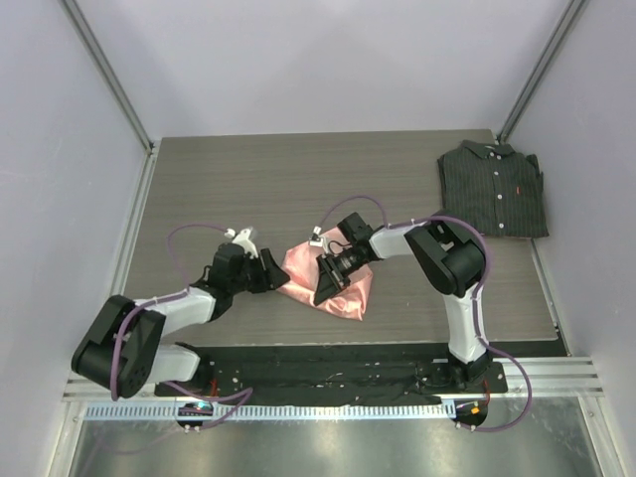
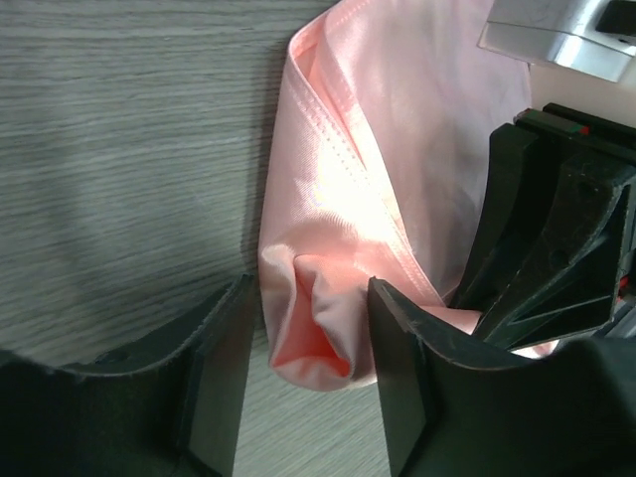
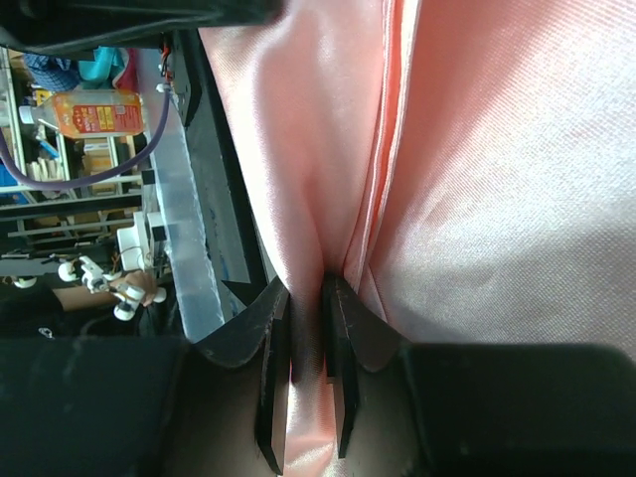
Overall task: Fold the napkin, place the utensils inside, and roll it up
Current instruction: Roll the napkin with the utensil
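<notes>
**Pink napkin caught between two grippers**

The shiny salmon-pink satin napkin (image 1: 352,296) lies crumpled near the middle of the grey wood-grain table (image 1: 298,169), and from above both arms half cover it. Only the right wrist view shows the right gripper (image 3: 308,298) pinching a raised fold tight. The left gripper (image 2: 310,303) straddles the bunched left end; whether it squeezes, I cannot tell. A dark pinstriped folded shirt (image 1: 494,189) lies at the far right corner.

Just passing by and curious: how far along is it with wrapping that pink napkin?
Partway. The napkin already lies folded over on itself. In hand: the right gripper pinches a fold, and the left gripper stands open around its bunched end. Left: no fork shows, so placing it and rolling seem to remain.
</notes>
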You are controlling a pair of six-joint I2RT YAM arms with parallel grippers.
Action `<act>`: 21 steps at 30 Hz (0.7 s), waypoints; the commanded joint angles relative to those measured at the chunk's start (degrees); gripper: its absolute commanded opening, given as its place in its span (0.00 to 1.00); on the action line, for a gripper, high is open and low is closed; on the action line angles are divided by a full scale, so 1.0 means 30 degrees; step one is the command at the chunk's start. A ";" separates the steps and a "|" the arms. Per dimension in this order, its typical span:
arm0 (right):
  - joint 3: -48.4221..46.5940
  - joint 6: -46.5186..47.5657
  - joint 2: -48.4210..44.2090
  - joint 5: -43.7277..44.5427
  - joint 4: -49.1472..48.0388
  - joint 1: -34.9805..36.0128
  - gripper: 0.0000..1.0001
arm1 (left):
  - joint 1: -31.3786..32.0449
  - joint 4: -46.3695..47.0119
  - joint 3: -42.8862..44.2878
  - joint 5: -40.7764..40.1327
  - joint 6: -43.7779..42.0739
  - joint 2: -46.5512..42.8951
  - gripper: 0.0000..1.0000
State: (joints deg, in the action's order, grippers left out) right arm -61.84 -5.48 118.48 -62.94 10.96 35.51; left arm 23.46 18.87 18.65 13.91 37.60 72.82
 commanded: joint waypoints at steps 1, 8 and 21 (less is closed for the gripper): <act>-0.0040 0.0243 0.0761 0.1379 -0.0197 -0.0058 0.25 | 0.0177 0.2000 0.0607 0.0256 0.0151 0.1390 0.50; -0.0010 -0.0078 0.0326 0.2168 -0.0226 -0.0087 0.28 | 0.0206 0.1737 0.0929 -0.0125 0.0151 0.2358 0.19; 0.2066 0.0271 -0.8484 1.1389 0.1472 0.1140 0.64 | 0.0206 -0.3386 0.3564 0.0167 -0.0640 0.3237 0.00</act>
State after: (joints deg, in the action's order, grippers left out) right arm -57.80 -7.05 102.63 -43.59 13.61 36.58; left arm 23.99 15.27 25.87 14.55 37.28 81.65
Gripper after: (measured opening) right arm 0.631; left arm 0.014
